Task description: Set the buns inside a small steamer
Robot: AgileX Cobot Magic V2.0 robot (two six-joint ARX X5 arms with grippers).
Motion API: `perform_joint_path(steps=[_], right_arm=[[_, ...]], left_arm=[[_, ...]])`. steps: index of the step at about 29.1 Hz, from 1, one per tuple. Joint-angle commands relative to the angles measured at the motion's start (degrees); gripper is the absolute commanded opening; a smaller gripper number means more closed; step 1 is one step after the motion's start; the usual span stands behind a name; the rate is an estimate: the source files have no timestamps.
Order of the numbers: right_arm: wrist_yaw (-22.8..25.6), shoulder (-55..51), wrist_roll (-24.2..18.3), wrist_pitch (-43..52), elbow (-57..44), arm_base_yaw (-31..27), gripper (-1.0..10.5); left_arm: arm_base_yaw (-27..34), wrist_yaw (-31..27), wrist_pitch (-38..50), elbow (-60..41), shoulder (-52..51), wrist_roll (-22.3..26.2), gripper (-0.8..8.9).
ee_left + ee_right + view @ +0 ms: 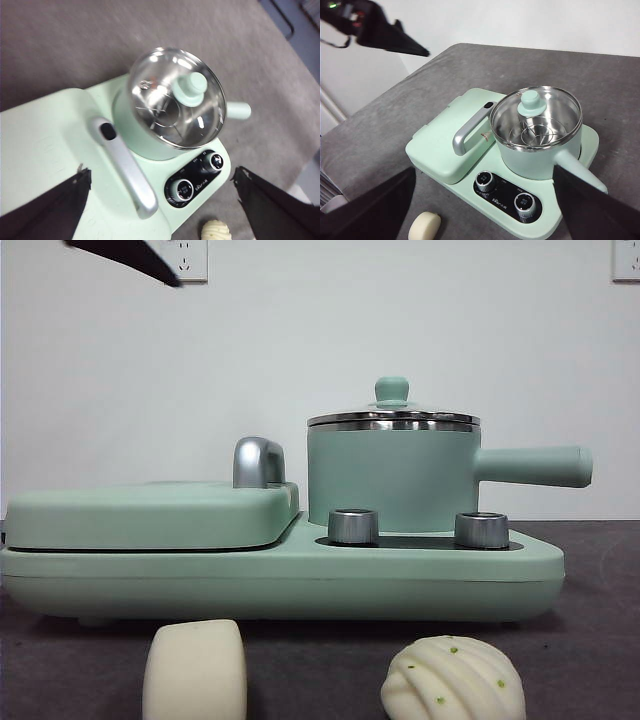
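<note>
On the grey desk [600, 640], near side, I see both buns lying in front of the green cooker base [280, 580]: the smooth bun [195, 670] to the left, the ridged bun [453, 680] to the right, apart from each other. The steamer [390, 475] sits on the base's right half with its lid [392, 418] on and its handle [535, 466] pointing right. The flat griddle cover [150, 515] is to its left. Left end effector [160, 200]: jaws wide, above the cooker, holding nothing. Right end effector [485, 210]: jaws wide, also holding nothing, raised above the desk.
</note>
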Motion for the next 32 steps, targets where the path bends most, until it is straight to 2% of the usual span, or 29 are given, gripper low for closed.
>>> perform_joint_path(steps=[1,9,12,14,18,22,30,32], right_arm=[[0.0,0.2,0.8,0.3,1.0,0.1,4.4],[0.0,0.2,0.8,0.3,1.0,0.1,4.4],[0.0,0.2,0.8,0.3,1.0,0.1,4.4],[0.0,0.2,0.8,0.3,1.0,0.1,4.4],[0.0,0.2,0.8,0.3,1.0,0.1,4.4],[0.0,0.2,0.8,0.3,1.0,0.1,4.4],[0.0,0.2,0.8,0.3,1.0,0.1,4.4],[0.0,0.2,0.8,0.3,1.0,0.1,4.4]], left_arm=[[-1.7,0.2,-3.2,8.3,6.1,2.3,4.69],[-7.4,-2.1,-17.4,33.2,24.3,3.8,4.65],[-9.2,-2.4,-18.7,39.6,29.6,3.8,4.64],[-10.6,-4.8,-18.3,42.4,32.2,3.9,4.64],[-13.4,-11.1,-17.5,44.9,35.8,6.4,4.64],[-15.5,-14.0,-16.1,44.9,38.1,8.1,4.63],[-18.3,-15.5,-12.8,44.9,42.2,8.9,4.58],[-18.6,-15.8,-12.3,44.9,42.6,9.3,4.25]])
